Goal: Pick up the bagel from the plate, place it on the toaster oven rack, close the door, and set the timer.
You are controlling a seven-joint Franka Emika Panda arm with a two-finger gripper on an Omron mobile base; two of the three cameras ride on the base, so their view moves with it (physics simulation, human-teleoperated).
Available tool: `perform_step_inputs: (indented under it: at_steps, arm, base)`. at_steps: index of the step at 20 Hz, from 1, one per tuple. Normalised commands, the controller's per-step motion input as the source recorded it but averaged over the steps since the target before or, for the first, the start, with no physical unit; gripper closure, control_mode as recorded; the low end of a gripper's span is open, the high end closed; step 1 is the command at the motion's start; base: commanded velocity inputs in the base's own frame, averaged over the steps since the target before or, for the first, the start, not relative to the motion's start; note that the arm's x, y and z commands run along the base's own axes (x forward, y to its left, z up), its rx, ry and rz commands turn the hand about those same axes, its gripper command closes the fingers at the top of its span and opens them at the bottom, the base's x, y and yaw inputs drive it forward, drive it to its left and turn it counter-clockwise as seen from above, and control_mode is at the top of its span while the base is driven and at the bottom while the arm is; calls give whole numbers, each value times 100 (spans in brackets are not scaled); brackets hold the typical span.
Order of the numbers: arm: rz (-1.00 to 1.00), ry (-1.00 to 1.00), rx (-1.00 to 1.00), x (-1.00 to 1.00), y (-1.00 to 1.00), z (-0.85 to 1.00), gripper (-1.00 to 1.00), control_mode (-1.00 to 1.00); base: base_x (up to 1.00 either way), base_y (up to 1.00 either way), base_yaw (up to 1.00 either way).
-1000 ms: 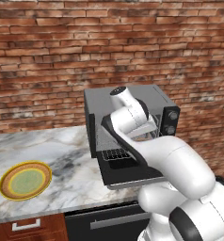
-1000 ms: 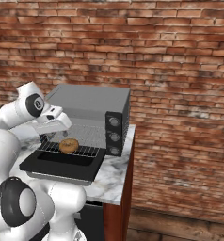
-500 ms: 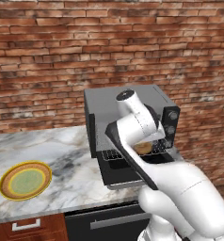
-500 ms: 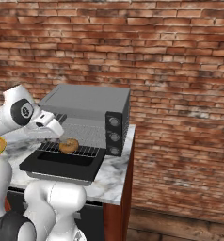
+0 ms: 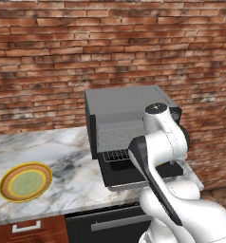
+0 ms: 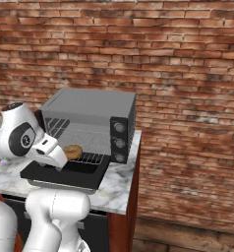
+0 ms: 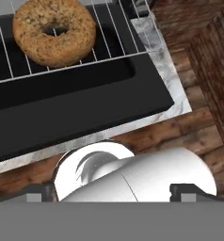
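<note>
One bagel (image 7: 54,30) on toaster oven rack (image 7: 109,37), apart from pincer (image 7: 112,192), jaws wide, holding nothing

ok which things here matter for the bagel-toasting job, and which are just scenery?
Job:
- brown ring-shaped bagel, lying on the rack
- silver wire toaster oven rack
- black oven door, hanging open
- round yellow-rimmed plate, nothing on it
- three round grey oven knobs
- gripper, open, clear of the bagel

Scenery:
- marble counter
- red brick wall

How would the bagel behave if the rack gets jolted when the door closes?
The bagel lies flat on the rack, so it probably won't roll. Its rough crust likely grips the wires. It looks light, so a sharp jolt might shift it.
</note>
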Motion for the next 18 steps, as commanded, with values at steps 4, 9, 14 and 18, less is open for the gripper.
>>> perform_step_inputs:
  at_steps: [4, 9, 14, 18]
  arm:
    - [-6, 0, 3, 19, 0, -26, -100, -100]
    - [-1, 0, 0, 55, 0, -30, -100, -100]
    - [0, 0, 0, 55, 0, -32, -100, -100]
    - [0, 1, 0, 34, 0, -45, -100, -100]
  base:
    - [0, 0, 0]
    - [0, 0, 0]
    - [0, 0, 0]
    - [0, 0, 0]
